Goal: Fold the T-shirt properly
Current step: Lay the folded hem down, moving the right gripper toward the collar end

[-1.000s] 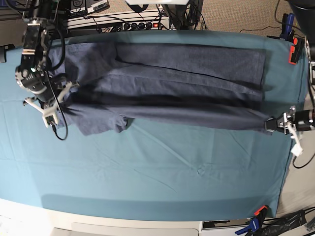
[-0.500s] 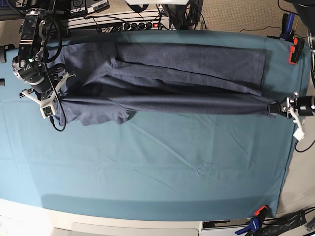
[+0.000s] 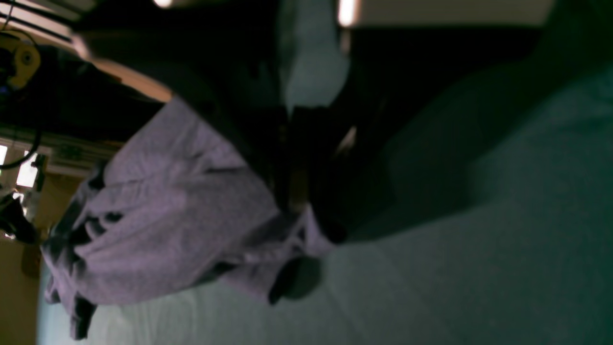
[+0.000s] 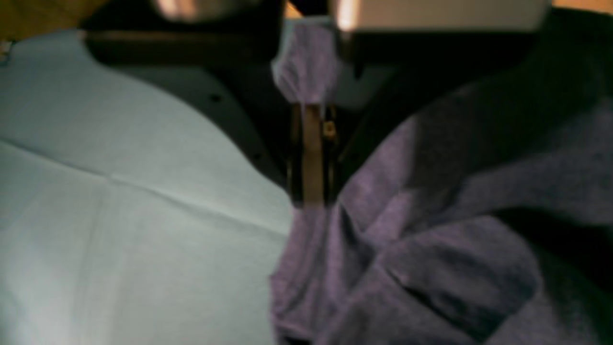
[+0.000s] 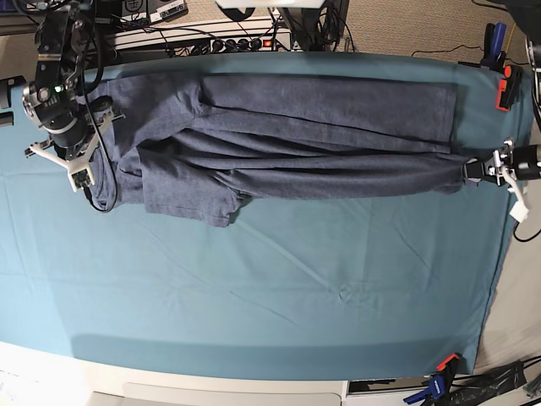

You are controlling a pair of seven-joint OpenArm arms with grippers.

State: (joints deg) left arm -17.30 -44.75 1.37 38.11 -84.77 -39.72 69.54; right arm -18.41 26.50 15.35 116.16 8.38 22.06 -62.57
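The dark blue-grey T-shirt [image 5: 321, 127] lies stretched lengthwise across the far half of the teal table cloth [image 5: 296, 288], folded over itself in long pleats. One short sleeve [image 5: 190, 199] sticks out toward the front. My left gripper [image 5: 470, 170] at the right end is shut on a bunched corner of the shirt [image 3: 182, 201], which it pinches between dark fingers [image 3: 330, 191]. At the left end my right gripper [image 5: 87, 180] is shut on the shirt's other end [image 4: 431, 230], and the fabric gathers under its fingers [image 4: 311, 158].
A red clamp [image 5: 505, 87] holds the table cloth at the far right corner and another clamp [image 5: 439, 376] grips the front right edge. A power strip with cables [image 5: 228, 41] runs behind the far edge.
Both grippers have carried the held edge of the T-shirt toward the far side of the table. The fold has narrowed and the loose sleeve has settled flat in front.
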